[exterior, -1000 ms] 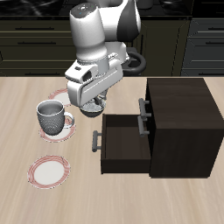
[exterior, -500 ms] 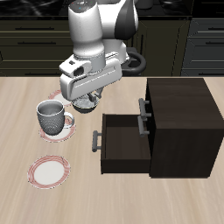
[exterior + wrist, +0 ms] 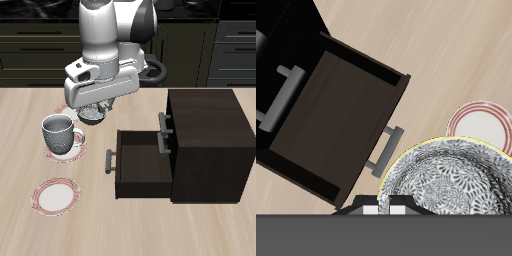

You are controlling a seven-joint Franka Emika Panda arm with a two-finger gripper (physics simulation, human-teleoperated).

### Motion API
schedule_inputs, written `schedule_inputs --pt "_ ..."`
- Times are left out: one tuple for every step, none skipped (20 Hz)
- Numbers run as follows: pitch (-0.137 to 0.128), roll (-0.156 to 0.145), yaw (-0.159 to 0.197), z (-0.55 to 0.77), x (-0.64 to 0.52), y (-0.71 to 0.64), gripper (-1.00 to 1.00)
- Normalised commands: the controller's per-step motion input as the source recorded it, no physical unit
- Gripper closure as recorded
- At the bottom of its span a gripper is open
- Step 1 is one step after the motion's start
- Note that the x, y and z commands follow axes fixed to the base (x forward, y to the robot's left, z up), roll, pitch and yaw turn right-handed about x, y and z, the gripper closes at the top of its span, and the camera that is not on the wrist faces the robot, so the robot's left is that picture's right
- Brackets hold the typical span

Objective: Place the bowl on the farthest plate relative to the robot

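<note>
My gripper [image 3: 92, 108] is shut on the rim of the pale grey-white bowl [image 3: 93, 114] and holds it above the table, beside the silver-grey mug [image 3: 58, 130]. In the wrist view the bowl's patterned inside [image 3: 446, 182] hangs under the gripper [image 3: 386, 209]. One white plate with a pink-red rim [image 3: 55, 195] lies near the table's front edge. Its look-alike [image 3: 63, 107] lies farther back, mostly hidden behind the gripper and the bowl. One ringed plate [image 3: 482, 122] shows in the wrist view beyond the bowl.
The mug stands on a third white plate with a pink-red rim between the two plates. A dark cabinet [image 3: 205, 135] stands beside them with its drawer [image 3: 140, 165] pulled open toward the plates; the drawer [image 3: 341, 115] and its handle [image 3: 387, 146] show in the wrist view.
The gripper, with the bowl in it, has moved away from the open drawer, toward the mug and farther back, and a little upward. Nothing else moved.
</note>
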Motion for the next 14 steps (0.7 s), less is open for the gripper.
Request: schedule_inputs --pt "0.013 -0.007 -0.276 0.19 -0.06 -0.23 1.00" --pt "-0.002 -0.035 -0.044 0.06 0.06 -0.06 1.00" --pt "-0.066 -0.070 -0.030 0.08 0.03 -0.18 1.00" --pt "0.025 -0.004 -0.016 0.01 0.09 0.01 1.00" --pt "-0.063 -0.089 0.026 0.05 0.01 -0.09 1.00" --pt "0.042 0.052 -0.049 0.00 0.02 0.00 1.00" --pt "-0.048 -0.004 -0.074 0.10 0.00 -0.08 1.00" --pt "-0.020 0.008 -0.029 0.04 0.03 -0.08 1.00" --pt "-0.065 -0.064 -0.073 0.08 0.06 -0.10 1.00" --pt "0.011 0.011 -0.040 -0.02 0.12 -0.13 1.00" --pt "-0.003 -0.067 -0.117 -0.04 0.16 -0.28 1.00" --pt "0.074 0.066 -0.119 -0.11 0.12 -0.09 1.00" --pt "0.021 0.049 -0.009 0.01 0.18 -0.21 1.00" --pt "0.132 0.138 -0.394 -0.06 0.30 -0.30 1.00"
